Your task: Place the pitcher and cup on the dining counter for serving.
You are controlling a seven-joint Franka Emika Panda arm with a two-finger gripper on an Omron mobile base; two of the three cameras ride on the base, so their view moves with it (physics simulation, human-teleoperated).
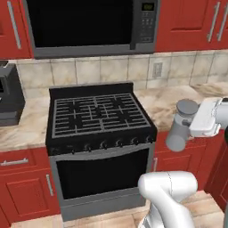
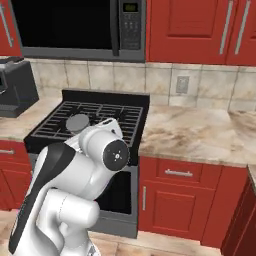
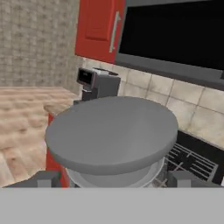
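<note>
The grey pitcher (image 1: 180,129) hangs in the air, slightly tilted, in front of the red cabinets to the right of the stove. My gripper (image 1: 192,121) comes in from the right and is shut on its neck just under the flat round top. In the hand view the pitcher's top (image 3: 111,131) is very close, with a dark fingertip (image 3: 43,179) on each side and my gripper (image 3: 113,178) closed around the neck. In the right base view the pitcher top (image 2: 77,121) peeks out behind my arm. The green cup and the dining counter are out of view.
A black stove (image 1: 98,116) with an oven door stands ahead, under a microwave (image 1: 89,26). A dark coffee machine (image 1: 9,95) sits on the left counter. A marbled top over red cabinets (image 2: 195,132) runs to the right. Wooden floor (image 1: 209,209) lies below.
</note>
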